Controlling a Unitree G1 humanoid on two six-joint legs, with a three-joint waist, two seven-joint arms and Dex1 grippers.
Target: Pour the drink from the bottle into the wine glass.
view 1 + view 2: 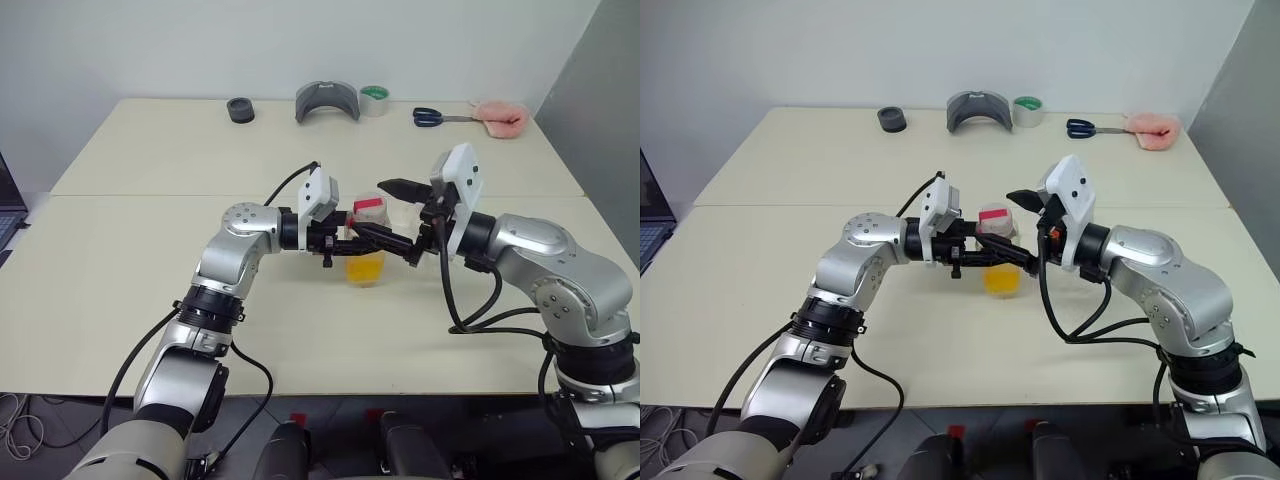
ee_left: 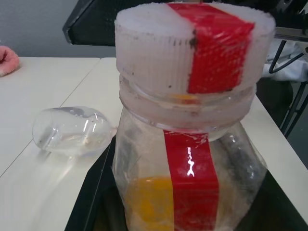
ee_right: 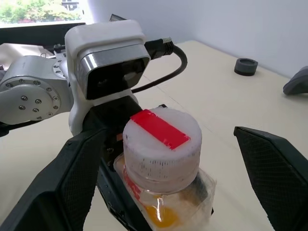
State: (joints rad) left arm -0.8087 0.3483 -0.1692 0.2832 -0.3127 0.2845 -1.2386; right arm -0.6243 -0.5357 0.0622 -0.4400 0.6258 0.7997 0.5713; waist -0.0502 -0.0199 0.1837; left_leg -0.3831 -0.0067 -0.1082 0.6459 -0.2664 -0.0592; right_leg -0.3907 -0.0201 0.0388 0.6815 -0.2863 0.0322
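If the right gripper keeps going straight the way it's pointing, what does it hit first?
Most likely the bottle's cap: it sits between the open right gripper fingers, just ahead. Behind it is the left gripper, holding the bottle.

I see both arms in silver-grey rounded shells with black joint rings and visible screws, loose black cables looping beside them, a white boxy camera housing at each wrist, and textured black fingers [image 3: 274, 168].

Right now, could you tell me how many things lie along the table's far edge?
5: black ring, grey curved piece, tape roll, scissors, pink cloth, left to right. None seem hidden.
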